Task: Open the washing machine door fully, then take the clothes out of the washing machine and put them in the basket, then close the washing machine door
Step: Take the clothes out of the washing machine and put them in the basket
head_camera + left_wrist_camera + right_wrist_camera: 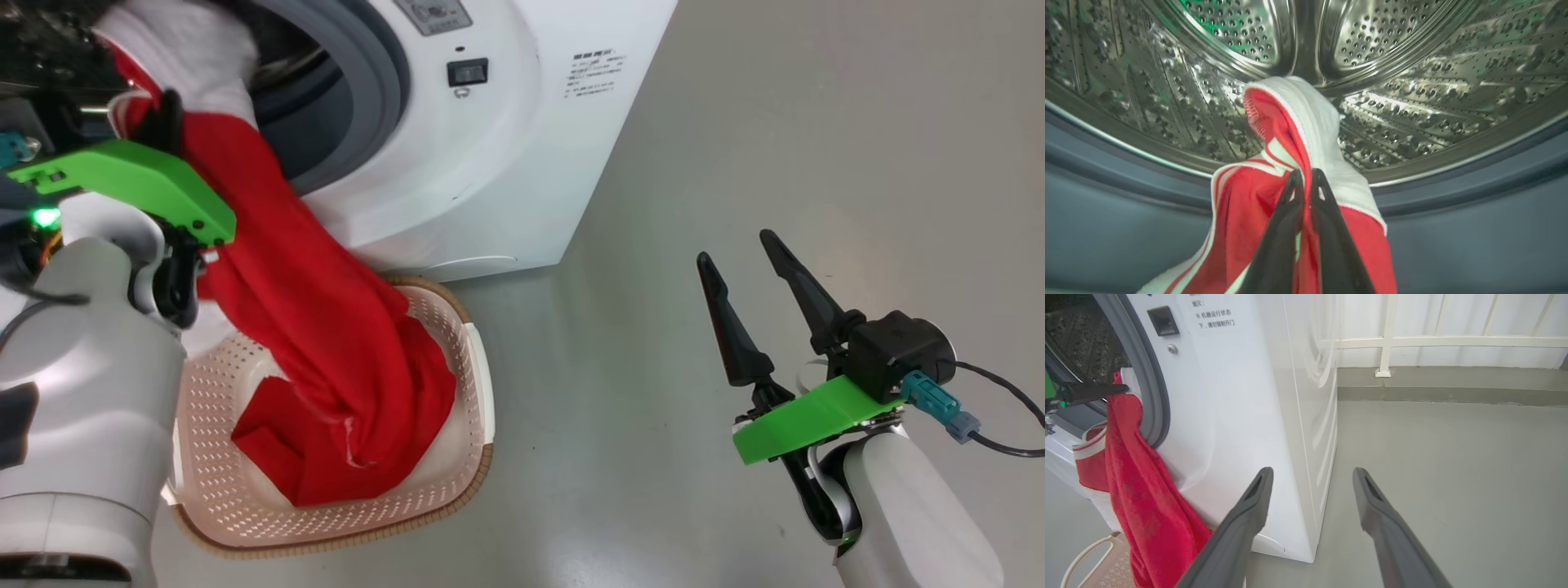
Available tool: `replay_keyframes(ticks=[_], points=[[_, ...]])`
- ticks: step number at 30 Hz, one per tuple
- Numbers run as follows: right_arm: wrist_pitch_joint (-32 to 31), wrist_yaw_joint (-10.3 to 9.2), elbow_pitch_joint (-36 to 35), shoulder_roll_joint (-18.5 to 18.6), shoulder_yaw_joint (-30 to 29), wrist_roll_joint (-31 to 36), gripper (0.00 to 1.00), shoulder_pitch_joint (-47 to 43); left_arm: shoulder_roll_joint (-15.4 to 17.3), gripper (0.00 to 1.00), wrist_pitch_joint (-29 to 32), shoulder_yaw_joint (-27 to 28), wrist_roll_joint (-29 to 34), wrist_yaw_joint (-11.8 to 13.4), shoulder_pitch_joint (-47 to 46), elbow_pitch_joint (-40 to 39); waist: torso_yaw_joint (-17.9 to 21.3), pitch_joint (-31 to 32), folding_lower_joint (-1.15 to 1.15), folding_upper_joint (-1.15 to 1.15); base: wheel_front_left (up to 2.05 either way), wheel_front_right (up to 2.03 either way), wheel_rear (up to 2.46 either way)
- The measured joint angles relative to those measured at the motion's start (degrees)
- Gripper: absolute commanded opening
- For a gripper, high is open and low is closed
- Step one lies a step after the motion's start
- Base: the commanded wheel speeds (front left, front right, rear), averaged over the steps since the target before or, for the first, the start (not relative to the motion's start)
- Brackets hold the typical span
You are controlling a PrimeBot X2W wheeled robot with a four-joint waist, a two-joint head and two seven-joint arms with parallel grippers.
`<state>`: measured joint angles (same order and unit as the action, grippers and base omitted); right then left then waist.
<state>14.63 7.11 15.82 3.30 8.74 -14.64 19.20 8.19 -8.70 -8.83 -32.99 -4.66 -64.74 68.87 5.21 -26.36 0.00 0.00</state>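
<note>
Dragging the red garment from here could go wrong in two ways, I judge. Its white-trimmed top end sits at the mouth of the washing machine, beside the grey rubber ring, and may catch there. The thin pinch of cloth may also slip free. The garment's lower end is piled in the basket, so a hard pull could tug that too. The left gripper is clenched on a fold of the garment in front of the steel drum, fingertips nearly meeting. The right gripper stands spread wide, holding nothing, over the floor.
</note>
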Motion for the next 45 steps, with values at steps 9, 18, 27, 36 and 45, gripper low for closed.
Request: replay_keyframes(ticks=[9, 18, 27, 36, 45], points=[[0.0, 0.01, 0.1, -0.03, -0.88, 0.0, 1.0, -0.26, 0.16, 0.0, -5.59, 1.82, -0.23, -1.49, 6.92, -11.72, -1.27, 1.27, 0.0, 0.0, 0.0, 0.0, 0.0], [0.0, 0.01, 0.23, -0.07, -1.12, 0.0, 1.0, -1.66, -2.53, 0.0, -5.69, 7.58, 6.38, 0.69, 26.78, -42.2, -2.89, 2.49, 0.0, 0.0, 0.0, 0.0, 0.0], [0.0, 0.0, 0.3, -0.07, -0.78, -0.07, 1.0, -1.67, -5.77, 0.0, -5.78, 6.09, 7.98, 3.71, 43.47, -55.33, -3.44, 2.63, 0.0, 0.0, 0.0, 0.0, 0.0], [0.0, 0.0, 0.68, -0.08, -0.32, -0.57, 1.0, -1.56, -5.99, 0.0, -4.97, 1.41, 5.53, 5.13, 45.82, -44.12, -2.91, 1.49, 0.0, 0.0, 0.0, 0.0, 0.0], [0.0, 0.0, 0.82, -0.08, 0.11, -1.46, 1.0, -0.82, -6.01, 0.0, -0.78, -1.35, 1.7, 1.52, 37.04, -17.6, -1.38, 0.18, 0.0, 0.0, 0.0, 0.0, 0.0]])
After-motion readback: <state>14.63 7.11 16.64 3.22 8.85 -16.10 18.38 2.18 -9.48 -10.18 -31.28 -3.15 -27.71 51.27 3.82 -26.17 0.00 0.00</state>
